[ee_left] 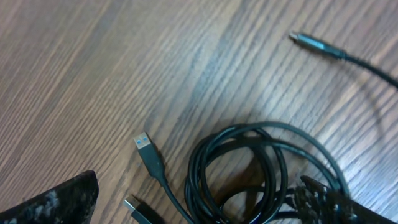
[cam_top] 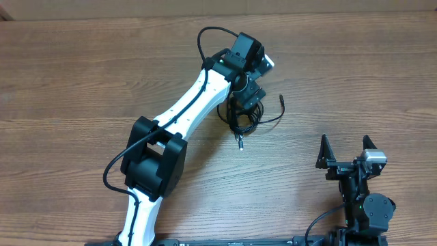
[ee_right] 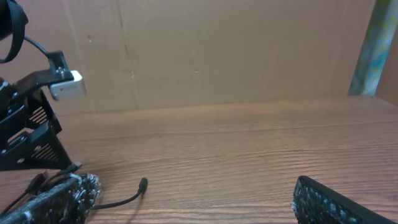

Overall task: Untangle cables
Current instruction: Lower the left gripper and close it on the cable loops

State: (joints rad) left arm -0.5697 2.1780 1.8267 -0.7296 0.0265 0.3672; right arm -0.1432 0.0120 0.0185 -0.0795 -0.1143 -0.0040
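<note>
Left arm [cam_top: 184,113] is reaching out over mid-table. Its gripper [cam_top: 246,101] hangs right above the cables [cam_top: 243,117], which lie in one small knotted bunch on the wood.

Left wrist view: fingers [ee_left: 59,200] are spread wide, clamped on nothing. The looped coil [ee_left: 249,165] sits between them, hard up against the right-hand pad – I cannot tell if it touches. A USB plug [ee_left: 144,144] lies free beside the coil, with a second plug [ee_left: 134,208] just below it. A slim plug [ee_left: 313,43] trails off well apart.

Right gripper [cam_top: 343,156] is parked near the table's [cam_top: 82,82] front edge, far from the bunch – its jaws are apart and empty.
</note>
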